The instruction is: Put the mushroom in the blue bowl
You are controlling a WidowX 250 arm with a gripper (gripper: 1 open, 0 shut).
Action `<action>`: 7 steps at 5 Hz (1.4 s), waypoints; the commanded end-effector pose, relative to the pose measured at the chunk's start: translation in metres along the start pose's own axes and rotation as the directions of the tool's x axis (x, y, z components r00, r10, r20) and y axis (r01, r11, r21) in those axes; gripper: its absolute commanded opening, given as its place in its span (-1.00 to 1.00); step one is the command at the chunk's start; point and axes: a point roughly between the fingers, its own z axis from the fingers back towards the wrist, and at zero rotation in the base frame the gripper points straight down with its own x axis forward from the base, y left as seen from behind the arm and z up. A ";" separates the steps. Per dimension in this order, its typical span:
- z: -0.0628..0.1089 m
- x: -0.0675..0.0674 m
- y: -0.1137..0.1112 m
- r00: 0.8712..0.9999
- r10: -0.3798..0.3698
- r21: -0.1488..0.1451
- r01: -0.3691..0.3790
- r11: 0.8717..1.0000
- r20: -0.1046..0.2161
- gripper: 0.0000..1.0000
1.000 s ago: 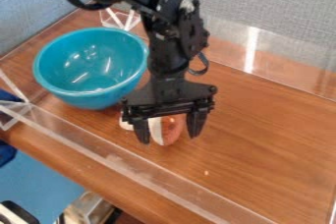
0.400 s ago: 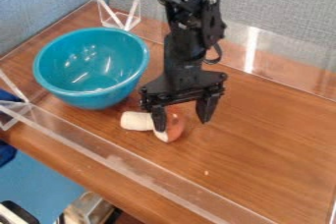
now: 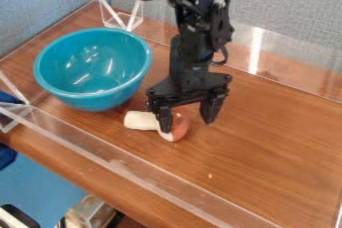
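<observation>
Apparently still at the grasping step, with the hand (image 3: 187, 124) spread, fingers apart at the cap of the mushroom (image 3: 142, 121) (no grip to be seen). To be found near the front edge of the worktop (image 3: 254, 165), just beside the blue bowl (image 3: 92, 68) by the left corner. Next, probably: centre over the cap, close, lift. Compared with a second ago, shifted slightly towards the back edge, baring more stem.
</observation>
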 end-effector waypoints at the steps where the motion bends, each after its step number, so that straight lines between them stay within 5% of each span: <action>1: -0.005 0.007 0.003 0.999 0.046 -0.007 -0.046 0.999 0.020 1.00; 3: -0.005 0.004 0.004 1.000 -0.003 0.004 0.003 1.000 0.020 1.00; 5: -0.012 0.010 0.012 1.000 0.025 0.022 -0.025 0.999 0.018 1.00; 6: -0.013 0.013 0.015 0.999 0.033 0.026 -0.033 0.999 0.017 -1.00; 7: -0.006 0.020 0.021 0.999 0.049 0.030 -0.049 0.998 0.019 -1.00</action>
